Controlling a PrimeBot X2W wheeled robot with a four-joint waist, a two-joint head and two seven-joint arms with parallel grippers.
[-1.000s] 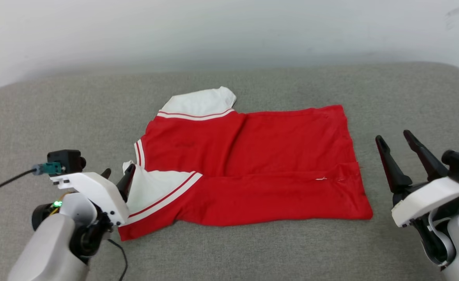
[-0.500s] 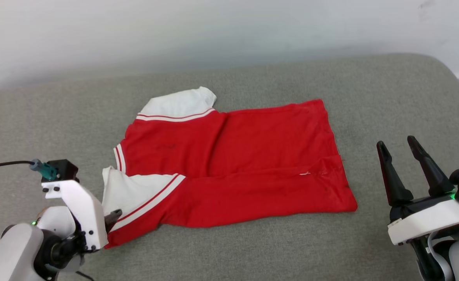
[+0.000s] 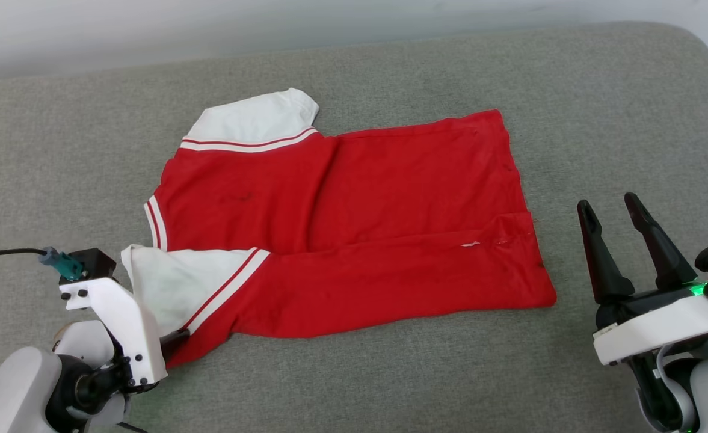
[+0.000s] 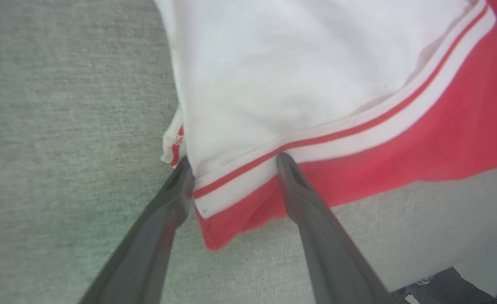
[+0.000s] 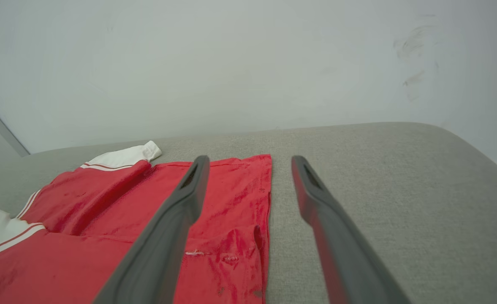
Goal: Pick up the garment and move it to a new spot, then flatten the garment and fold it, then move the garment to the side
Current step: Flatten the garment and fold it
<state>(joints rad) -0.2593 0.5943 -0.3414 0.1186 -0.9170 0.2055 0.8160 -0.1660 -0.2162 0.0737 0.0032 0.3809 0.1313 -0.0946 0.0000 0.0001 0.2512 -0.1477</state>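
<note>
Garment [image 3: 354,228] on grey cushion [image 3: 570,90]; my L end effector [image 4: 233,160] spread wide astride sleeve corner, R end effector [image 3: 606,203] released too, beside hem.

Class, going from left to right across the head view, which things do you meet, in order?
left tool → garment, white sleeves first, then the red body → right tool

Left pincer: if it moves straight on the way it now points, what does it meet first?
The garment: its striped sleeve trim lies between the fingertips of the open left pincer, with the white sleeve just beyond. Whether the tips touch the cloth is unclear.
</note>
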